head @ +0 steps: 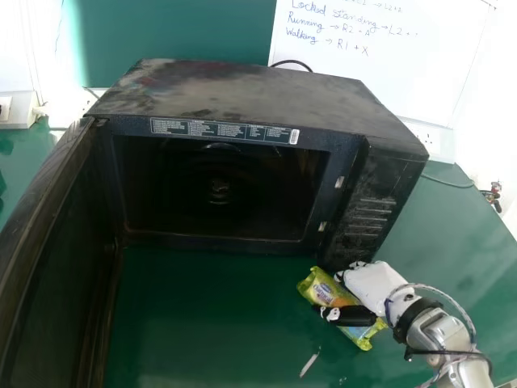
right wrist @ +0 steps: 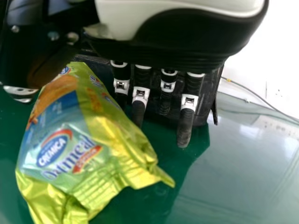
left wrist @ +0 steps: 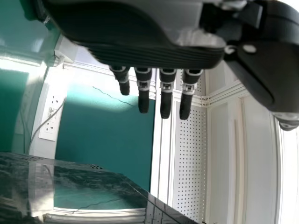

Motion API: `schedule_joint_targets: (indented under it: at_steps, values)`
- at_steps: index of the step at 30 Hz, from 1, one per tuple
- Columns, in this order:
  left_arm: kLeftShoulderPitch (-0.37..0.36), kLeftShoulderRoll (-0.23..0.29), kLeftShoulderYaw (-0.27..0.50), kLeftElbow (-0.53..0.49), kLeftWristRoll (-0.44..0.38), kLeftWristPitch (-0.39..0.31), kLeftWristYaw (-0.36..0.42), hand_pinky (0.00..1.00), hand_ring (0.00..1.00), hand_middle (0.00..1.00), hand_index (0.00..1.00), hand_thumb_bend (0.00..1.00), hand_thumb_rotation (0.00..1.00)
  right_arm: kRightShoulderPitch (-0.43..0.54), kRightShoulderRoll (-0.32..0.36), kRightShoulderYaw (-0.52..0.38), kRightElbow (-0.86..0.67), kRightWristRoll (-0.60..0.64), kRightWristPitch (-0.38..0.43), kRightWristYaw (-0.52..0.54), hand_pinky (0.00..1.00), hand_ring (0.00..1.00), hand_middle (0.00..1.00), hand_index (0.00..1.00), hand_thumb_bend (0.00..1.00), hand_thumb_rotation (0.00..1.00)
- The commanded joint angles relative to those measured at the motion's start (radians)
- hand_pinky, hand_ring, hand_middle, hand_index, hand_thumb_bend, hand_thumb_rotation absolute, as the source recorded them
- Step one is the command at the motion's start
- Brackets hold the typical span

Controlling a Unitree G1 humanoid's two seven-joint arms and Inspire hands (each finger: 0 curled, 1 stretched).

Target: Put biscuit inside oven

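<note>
My right hand is at the front right corner of the black oven, its thumb lying across the yellow-green biscuit packet. In the right wrist view, the packet sits between the thumb and the fingers of my right hand; those fingers are fairly straight, not curled round it. The packet is outside the oven, in front of its right side. The oven's cavity faces me with the door swung out on the left. My left hand is open in the left wrist view, fingers straight.
The green table runs in front of the oven and along its right side. A small pale strip lies near the front edge. Behind the oven stand a whiteboard and a wall socket. The door's edge juts forward on the left.
</note>
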Motion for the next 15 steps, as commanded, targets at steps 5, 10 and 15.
schedule_joint_targets:
  at_steps: [5,10,15]
  values:
    - [0.014,-0.003,-0.001,-0.021,0.006,-0.013,0.004,0.98,0.92,0.9,0.88,0.94,0.91,-0.006,-0.025,0.028,0.024,-0.024,-0.031,0.031,0.44,0.55,0.62,0.71,0.75,0.04]
    - [0.015,-0.001,0.002,-0.022,0.0,-0.011,0.005,0.97,0.92,0.9,0.88,0.94,0.91,-0.024,-0.03,0.032,0.022,-0.033,-0.013,0.086,0.33,0.45,0.57,0.73,0.78,0.01]
    - [0.016,0.0,0.006,-0.017,-0.003,-0.014,0.004,0.97,0.92,0.9,0.88,0.94,0.91,-0.029,-0.03,0.029,0.021,-0.033,-0.011,0.102,0.38,0.51,0.62,0.72,0.79,0.01]
